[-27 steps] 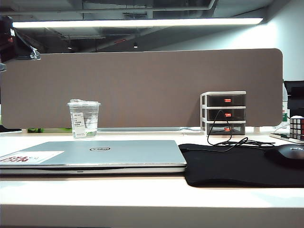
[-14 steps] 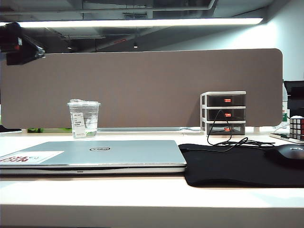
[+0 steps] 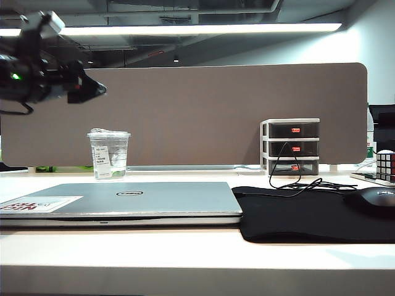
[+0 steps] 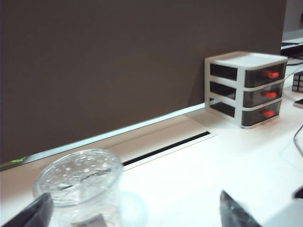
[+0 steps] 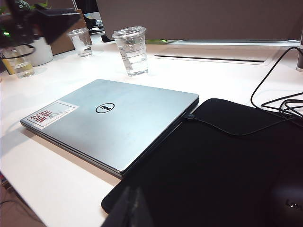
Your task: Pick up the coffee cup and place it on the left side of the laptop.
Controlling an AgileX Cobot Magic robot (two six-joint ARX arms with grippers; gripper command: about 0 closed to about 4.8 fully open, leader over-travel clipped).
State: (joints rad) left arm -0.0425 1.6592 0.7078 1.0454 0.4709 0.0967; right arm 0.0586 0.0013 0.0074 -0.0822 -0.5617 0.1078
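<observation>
The brown partition [image 3: 185,114] backs the desk. The shut laptop [image 3: 133,200] lies beside the mouse pad [image 3: 308,213]; drawers [image 3: 290,147] stand behind. The cup [image 3: 109,154] stands behind the laptop, untouched. The left gripper [image 3: 92,89] hangs above it, fingers apart. The right gripper [image 5: 132,210] is mostly cut off; it is shut, empty.

Your exterior camera sits low at the desk's front edge, level, facing the partition [image 3: 185,114]. Left wrist camera hangs close above the cup [image 4: 80,187], angled down toward the partition and drawer unit [image 4: 247,87]. Right wrist camera sits low, near the mouse pad [image 5: 222,161], looking across the laptop [image 5: 113,120]. All three share the cup.
</observation>
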